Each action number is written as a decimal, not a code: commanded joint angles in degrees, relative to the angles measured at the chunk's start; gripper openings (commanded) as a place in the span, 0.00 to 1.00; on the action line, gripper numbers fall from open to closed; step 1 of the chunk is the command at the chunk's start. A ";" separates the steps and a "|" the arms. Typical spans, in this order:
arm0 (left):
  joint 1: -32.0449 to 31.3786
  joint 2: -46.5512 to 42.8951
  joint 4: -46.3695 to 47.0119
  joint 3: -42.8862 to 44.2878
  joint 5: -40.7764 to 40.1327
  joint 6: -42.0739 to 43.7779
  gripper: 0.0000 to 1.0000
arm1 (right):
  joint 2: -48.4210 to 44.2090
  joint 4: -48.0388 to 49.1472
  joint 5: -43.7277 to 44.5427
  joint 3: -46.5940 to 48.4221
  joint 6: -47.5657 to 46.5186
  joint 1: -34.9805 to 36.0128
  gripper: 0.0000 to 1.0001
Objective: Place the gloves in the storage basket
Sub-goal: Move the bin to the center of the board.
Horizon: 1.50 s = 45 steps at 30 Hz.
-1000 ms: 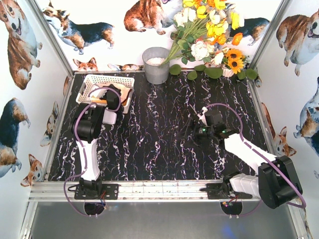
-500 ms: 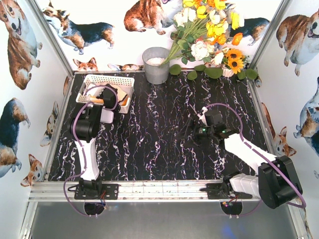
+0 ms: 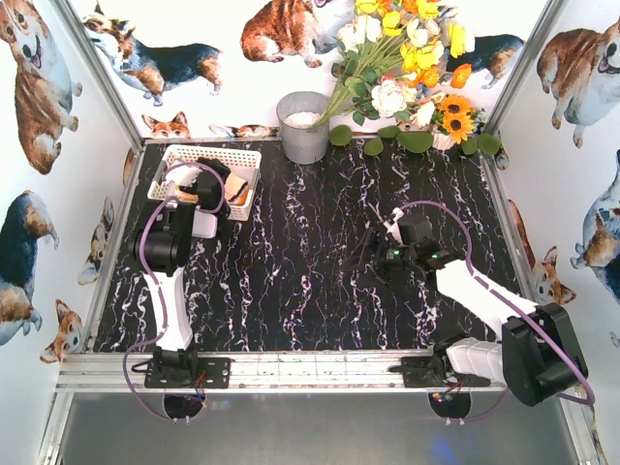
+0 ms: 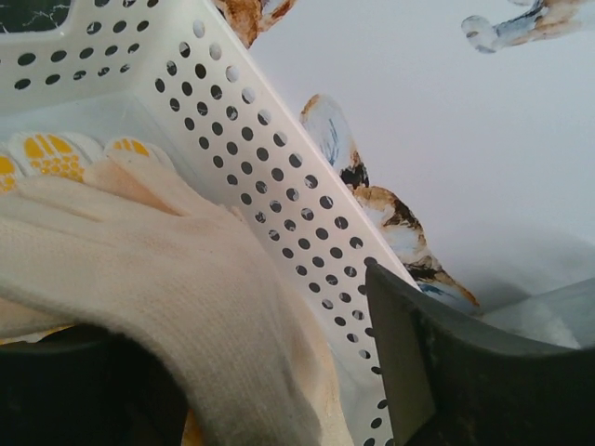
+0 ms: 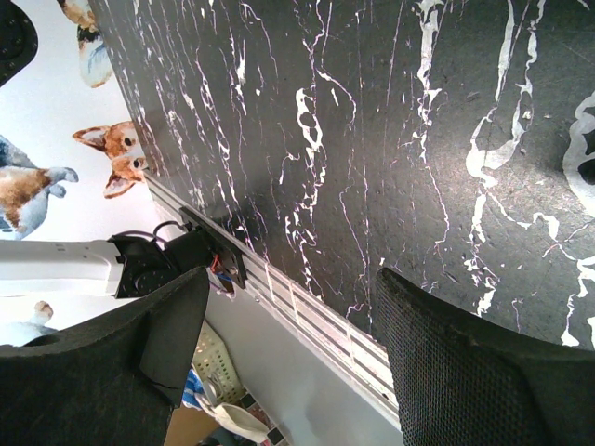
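Two arms share the black marbled table, and only the left one is at work. The white basket sits at the far left corner, its long side running left to right, with the grey bucket just beyond its right end and the flowers farther right.

The left gripper hangs over the basket, pointing away from the arm's base. Its jaws stand apart and clamp nothing. A cream glove lies between them, draped over the lower finger, with its length running along the basket's perforated side wall. It rests on a yellow-dotted glove already inside. A tan glove shows at the basket's right end.

The right gripper is well apart, over bare table right of centre, wide open and empty.

Every glove that shows is in the basket. The next move is probably the left gripper closing again. The risk is the cream glove catching on the lower finger. The basket wall stands close on the far side.
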 commanded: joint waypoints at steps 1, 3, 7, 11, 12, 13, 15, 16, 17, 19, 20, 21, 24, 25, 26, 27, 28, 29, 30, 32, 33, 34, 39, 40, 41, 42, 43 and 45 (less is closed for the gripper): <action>2.03 -3.48 -1.31 -0.81 3.18 0.94 0.64 | -0.96 3.28 -0.85 1.93 0.22 -0.30 0.74; 2.48 -4.53 -2.87 -0.74 4.28 1.00 0.69 | -1.10 3.40 -0.92 1.82 0.22 -0.35 0.74; 3.17 -7.02 -7.23 -0.38 4.81 1.83 0.73 | -1.42 3.51 -1.03 1.69 0.22 -0.31 0.74; 4.78 -7.81 -10.54 0.32 6.75 1.69 0.77 | -2.03 3.77 -1.05 1.32 0.22 -0.34 0.74; 5.33 -7.58 -11.41 0.73 7.97 1.31 0.77 | -2.13 3.74 -1.10 1.25 0.22 -0.31 0.74; 5.88 -7.24 -12.36 1.13 9.41 0.93 0.76 | -2.28 3.77 -1.11 1.14 0.22 -0.30 0.74; 6.68 -6.50 -13.66 1.93 12.49 0.05 0.73 | -2.46 3.93 -1.03 0.88 0.22 -0.37 0.74; 6.84 -6.18 -14.10 2.14 13.51 -0.16 0.69 | -2.55 3.99 -0.96 0.78 0.22 -0.34 0.74; 6.91 -6.05 -14.27 2.22 13.93 -0.27 0.64 | -2.50 4.10 -0.95 0.77 0.22 -0.31 0.74; 6.89 -6.23 -13.74 1.71 14.01 -0.76 0.53 | -2.38 4.28 -1.02 1.00 0.14 -0.35 0.74; 6.89 -6.49 -13.09 1.17 13.89 -0.96 0.47 | -2.21 4.30 -1.03 1.26 0.01 -0.38 0.74; 6.95 -6.71 -12.27 0.52 13.91 -1.20 0.41 | -2.11 4.30 -0.96 1.59 -0.16 -0.34 0.74; 7.26 -7.50 -9.94 -0.26 15.82 -1.50 0.24 | -1.47 4.29 -0.37 3.17 -1.12 -0.38 0.74; 7.28 -7.83 -9.62 -0.34 16.58 -1.61 0.19 | -1.00 4.50 -0.19 3.90 -1.51 -0.34 0.74; 7.29 -8.21 -9.33 -0.36 17.30 -1.86 0.14 | -0.41 4.96 -0.14 4.77 -2.04 -0.30 0.74; 7.27 -8.63 -8.84 -0.44 18.22 -2.09 0.09 | 0.45 5.62 -0.21 5.79 -2.39 -0.30 0.74; 7.28 -9.03 -7.86 -0.65 19.13 -2.28 0.05 | 1.42 6.45 -0.38 6.91 -2.68 -0.34 0.74; 7.34 -9.67 -7.11 -0.89 19.93 -2.48 0.00 | 2.56 7.33 -0.60 8.31 -2.89 -0.26 0.74; 7.32 -10.35 -6.55 -1.26 20.62 -2.70 0.00 | 3.88 8.29 -0.85 9.77 -3.13 -0.17 0.74; 7.30 -12.01 -5.83 -2.02 21.83 -2.95 0.00 | 7.30 10.06 -0.62 13.01 -3.91 0.52 0.74; 7.31 -12.78 -5.78 -2.45 22.48 -2.96 0.00 | 9.03 10.86 -0.14 14.71 -4.42 1.22 0.74; 7.34 -13.64 -5.73 -2.82 23.16 -2.96 0.00 | 10.86 11.45 0.57 16.67 -5.04 1.96 0.74; 7.31 -18.41 -5.53 -6.20 25.38 -2.52 0.00 | 23.10 12.61 3.93 27.69 -7.68 6.34 0.72; 7.33 -19.13 -5.88 -6.40 26.18 -2.21 0.00 | 25.97 12.95 4.02 30.10 -7.89 7.06 0.71; 7.34 -19.81 -6.64 -6.44 27.09 -1.91 0.00 | 28.64 13.69 3.80 33.06 -7.86 7.68 0.70; 7.38 -20.43 -7.32 -6.37 27.95 -1.53 0.00 | 31.16 15.16 3.65 35.19 -7.39 8.30 0.69; 7.35 -20.85 -8.01 -6.24 29.01 -1.40 0.00 | 33.67 16.49 3.67 36.99 -6.90 8.66 0.68; 7.29 -20.93 -8.92 -5.83 31.16 -1.65 0.00 | 38.30 18.90 2.36 40.52 -5.24 9.09 0.65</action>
